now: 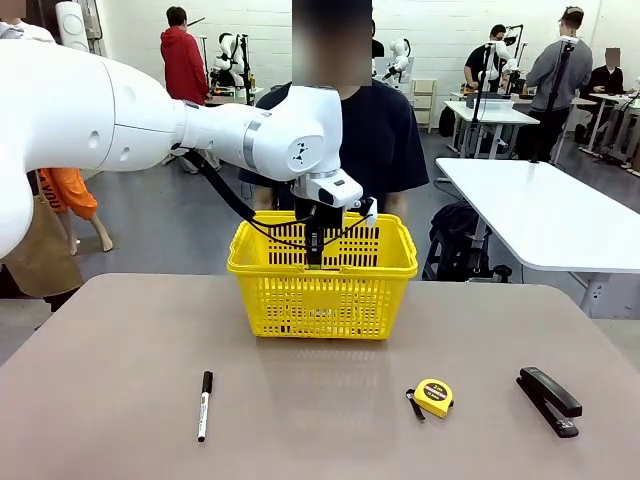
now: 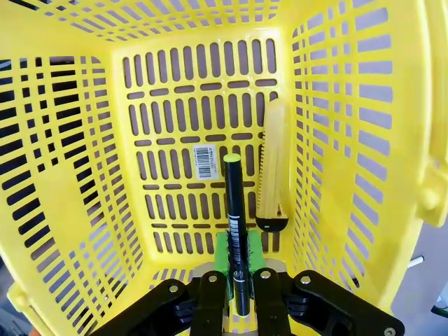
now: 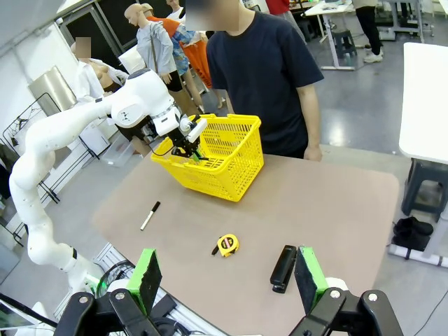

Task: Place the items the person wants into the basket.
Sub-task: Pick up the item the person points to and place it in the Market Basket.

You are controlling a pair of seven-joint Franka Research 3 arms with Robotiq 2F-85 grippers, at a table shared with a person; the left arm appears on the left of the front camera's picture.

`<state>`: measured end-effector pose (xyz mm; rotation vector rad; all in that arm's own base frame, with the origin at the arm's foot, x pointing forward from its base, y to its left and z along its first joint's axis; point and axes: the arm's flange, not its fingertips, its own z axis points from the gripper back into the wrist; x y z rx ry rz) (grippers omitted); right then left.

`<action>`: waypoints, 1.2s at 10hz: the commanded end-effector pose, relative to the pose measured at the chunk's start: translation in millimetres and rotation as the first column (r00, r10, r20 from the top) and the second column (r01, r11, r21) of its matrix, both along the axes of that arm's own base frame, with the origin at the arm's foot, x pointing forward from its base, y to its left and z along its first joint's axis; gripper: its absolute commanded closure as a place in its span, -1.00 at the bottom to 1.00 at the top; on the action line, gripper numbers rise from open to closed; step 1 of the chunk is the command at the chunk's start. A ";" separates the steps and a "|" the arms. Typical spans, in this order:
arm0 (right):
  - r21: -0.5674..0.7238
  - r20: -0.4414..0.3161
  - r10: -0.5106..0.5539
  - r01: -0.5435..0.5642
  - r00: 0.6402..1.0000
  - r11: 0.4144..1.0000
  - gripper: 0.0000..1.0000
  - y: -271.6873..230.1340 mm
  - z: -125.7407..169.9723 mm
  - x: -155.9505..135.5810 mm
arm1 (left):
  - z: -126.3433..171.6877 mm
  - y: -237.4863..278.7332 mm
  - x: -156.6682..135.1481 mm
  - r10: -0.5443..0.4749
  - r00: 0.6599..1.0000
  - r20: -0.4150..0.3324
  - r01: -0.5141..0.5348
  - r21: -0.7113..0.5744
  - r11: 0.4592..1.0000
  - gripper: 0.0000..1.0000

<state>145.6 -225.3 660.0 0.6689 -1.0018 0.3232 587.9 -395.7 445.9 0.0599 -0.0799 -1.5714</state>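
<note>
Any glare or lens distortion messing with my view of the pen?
Left wrist view: sharp, basket walls bowed by the wide lens, pen crisp in the left claw. Front view: evenly lit, no harsh glare.

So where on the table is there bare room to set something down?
Bare: the middle between the marker and the tape measure, and the near-left corner. Crowded: near right, tape measure and stapler; basket at the far middle.

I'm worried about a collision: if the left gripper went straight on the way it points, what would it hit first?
The black pen in the left gripper would likely touch the basket floor first, beside the utility knife; depth unclear.
</note>
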 end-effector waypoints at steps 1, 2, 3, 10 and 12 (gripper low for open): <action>0.011 0.015 0.019 -0.019 1.000 1.000 -1.00 1.9 -1.5 0.6 | 10.6 -1.2 5.2 -0.032 0.999 -0.006 0.032 -0.019 0.999 0.43; 0.011 0.015 0.019 -0.019 1.000 1.000 -1.00 1.9 -1.5 0.6 | 10.3 -1.7 4.2 -0.030 1.000 -0.006 0.029 -0.024 0.999 0.37; 0.011 0.015 0.019 -0.019 1.000 1.000 -1.00 1.9 -1.5 0.6 | 9.3 -2.6 4.0 -0.024 1.000 -0.010 0.024 -0.022 0.999 0.04; 0.011 0.015 0.019 -0.019 1.000 1.000 -1.00 1.9 -1.5 0.6 | 10.1 -2.6 4.8 -0.021 1.000 -0.019 0.020 -0.020 1.000 -1.00; 0.011 0.015 0.019 -0.019 1.000 1.000 -1.00 1.9 -1.5 0.6 | 12.5 -1.2 4.7 -0.026 1.000 -0.016 0.026 -0.018 0.999 -1.00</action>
